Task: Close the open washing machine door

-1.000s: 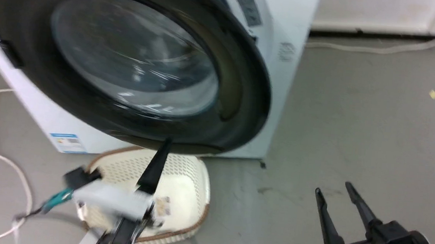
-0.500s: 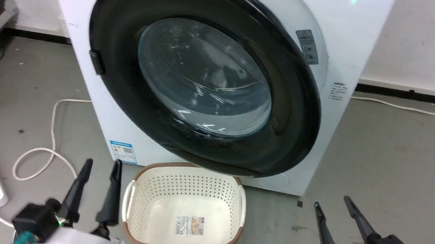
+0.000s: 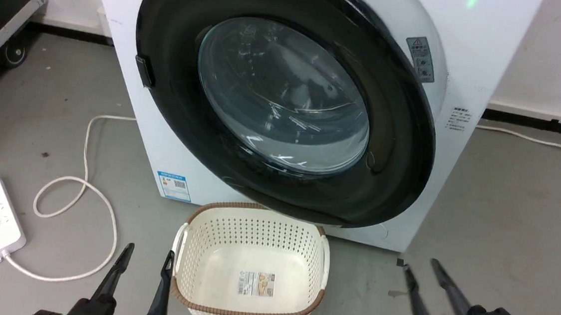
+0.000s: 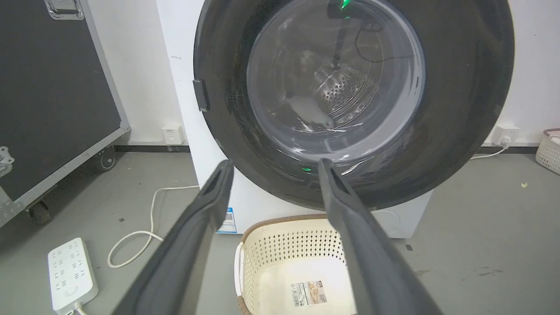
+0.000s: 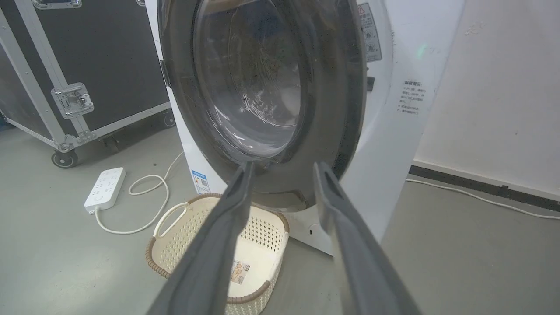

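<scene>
Jaws on both sides stand parted with nothing between them. The left gripper (image 3: 149, 250) sits low on my left and the right gripper (image 3: 420, 264) low on my right, both hovering above the floor and well apart from the machine.

Biggest thing first: the washing machine (image 3: 469, 52) stands square ahead of me, white and boxy. Its washing machine door (image 3: 285, 98) stands ajar across the front, black rim swung out from the white panel on the right. I reckon the swing shut is still to be done. The latch has not caught. The next move calls for a firm flat push on the rim near the handle side, not on the glass.

Through the window in the left wrist view I make out perforated steel, but what's in the drum I can't say. Down in front, just below the door, sits the cream basket (image 3: 254, 235), empty but for a small label (image 3: 256, 283) on its floor.
</scene>
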Controlling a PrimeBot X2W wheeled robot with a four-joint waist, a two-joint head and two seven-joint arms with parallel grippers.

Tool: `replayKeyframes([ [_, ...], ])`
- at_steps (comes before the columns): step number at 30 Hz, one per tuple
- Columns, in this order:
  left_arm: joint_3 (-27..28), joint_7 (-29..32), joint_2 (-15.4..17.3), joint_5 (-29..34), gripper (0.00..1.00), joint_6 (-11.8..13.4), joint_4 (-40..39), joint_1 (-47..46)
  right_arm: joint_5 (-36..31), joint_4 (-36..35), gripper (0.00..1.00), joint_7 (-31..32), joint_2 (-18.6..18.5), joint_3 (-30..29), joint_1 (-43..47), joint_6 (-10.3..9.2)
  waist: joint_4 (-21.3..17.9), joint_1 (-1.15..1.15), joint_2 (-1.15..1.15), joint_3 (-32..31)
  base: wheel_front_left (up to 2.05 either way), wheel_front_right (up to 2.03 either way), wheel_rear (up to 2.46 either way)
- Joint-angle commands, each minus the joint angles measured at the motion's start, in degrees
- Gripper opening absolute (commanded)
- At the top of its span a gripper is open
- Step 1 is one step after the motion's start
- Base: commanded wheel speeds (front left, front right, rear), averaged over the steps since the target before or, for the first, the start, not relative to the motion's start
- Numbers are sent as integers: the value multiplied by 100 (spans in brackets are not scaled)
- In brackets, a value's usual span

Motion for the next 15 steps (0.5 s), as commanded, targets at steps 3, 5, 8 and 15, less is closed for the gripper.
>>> replayKeyframes([
  [3, 60, -31, -85, 86, 100, 71, -56, -90, -9, -187, 0, -22, 2, 167, -185, 5, 106, 0, 0, 290, 0, 0, 0],
  [5, 45, -31, -125, 116, 100, 64, -76, -178, -21, -210, 0, 5, -52, 323, -353, 5, 187, 0, 0, 434, 0, 0, 0],
  [8, 3, -31, -155, 162, 100, 50, -86, -280, 2, -230, 0, 98, -194, 497, -596, 5, 288, 0, 0, 625, 0, 0, 0],
  [15, -122, -31, -260, 241, 100, 20, -129, -699, 391, -17, 0, 712, -915, 920, -2027, 5, 582, 0, 0, 1322, 0, 0, 0],
])
